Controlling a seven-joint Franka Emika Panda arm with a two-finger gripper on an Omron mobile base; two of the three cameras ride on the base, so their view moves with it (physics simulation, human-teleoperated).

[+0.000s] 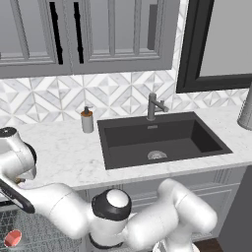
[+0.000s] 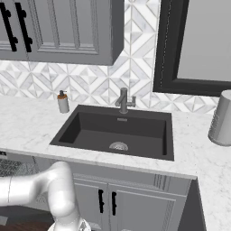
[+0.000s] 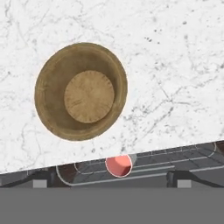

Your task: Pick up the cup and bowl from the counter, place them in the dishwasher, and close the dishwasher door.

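Note:
In the hand view the shallow brown wooden bowl (image 3: pixel 81 91) sits upright on the white marble counter (image 3: pixel 175 65), up and to the left of my gripper (image 3: pixel 112 182). The fingertips (image 3: pixel 41 179) stand wide apart with nothing between them, so the gripper is open and above the bowl, not touching it. Past the counter's edge the grey wire rack of the dishwasher (image 3: pixel 153 159) shows below, with the cup (image 3: pixel 119 166), salmon-red inside, standing in it. The cup (image 1: pixel 12 238) also shows in the rack (image 1: pixel 44 231) at the lower left of the left base view. The dishwasher door is partly in view, open below the rack.
A dark sunken sink (image 1: pixel 162 140) with a faucet (image 1: pixel 153 107) lies to the right, and a soap bottle (image 1: pixel 87 120) stands at its back left corner. A grey cylinder (image 2: pixel 222 118) stands at the far right. Grey cabinet doors (image 2: pixel 117 203) are under the sink.

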